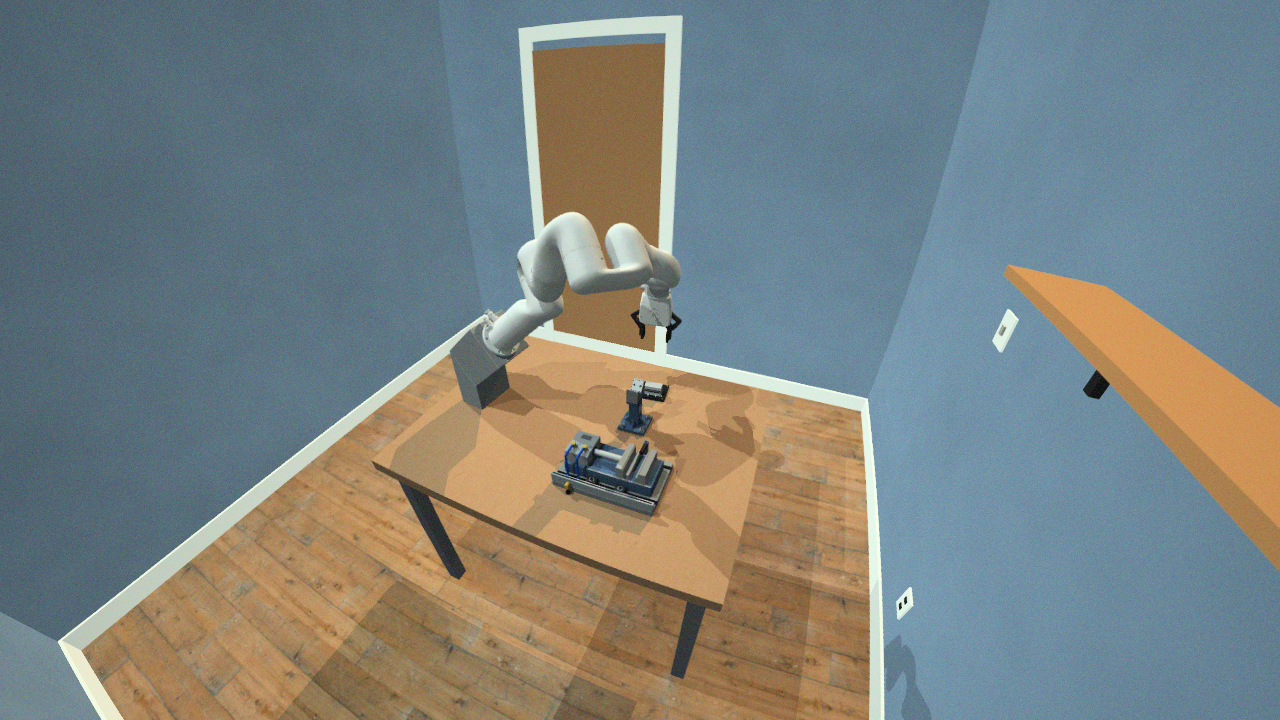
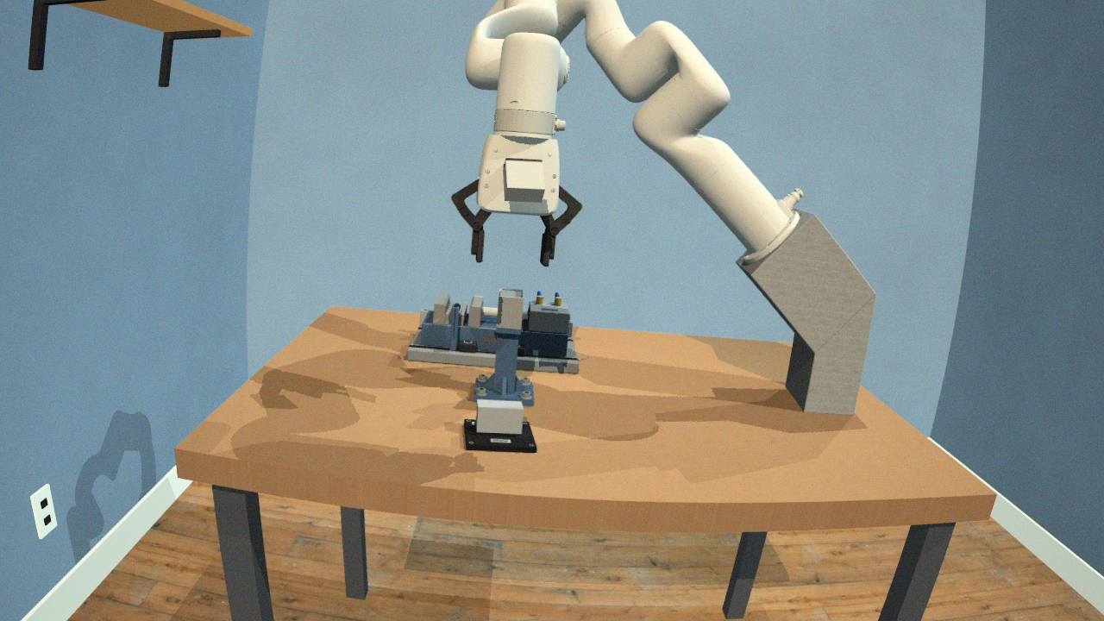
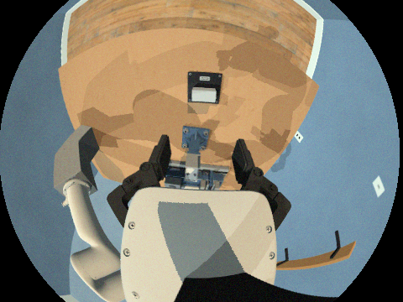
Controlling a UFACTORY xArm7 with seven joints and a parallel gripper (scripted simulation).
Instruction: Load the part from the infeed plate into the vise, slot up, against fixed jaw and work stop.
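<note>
The part, a light grey block, sits on the black infeed plate near the table's front edge in the exterior view; it also shows in the wrist view and in the top view. The vise stands behind it, blue and grey, jaws open. The V-block on a blue post stands between plate and vise. My gripper hangs high above the table, roughly over the V-block, fingers pointing down. It is open and empty.
The arm's grey base pedestal stands at the table's right rear in the exterior view. A wooden shelf juts from the wall. A door is behind the table.
</note>
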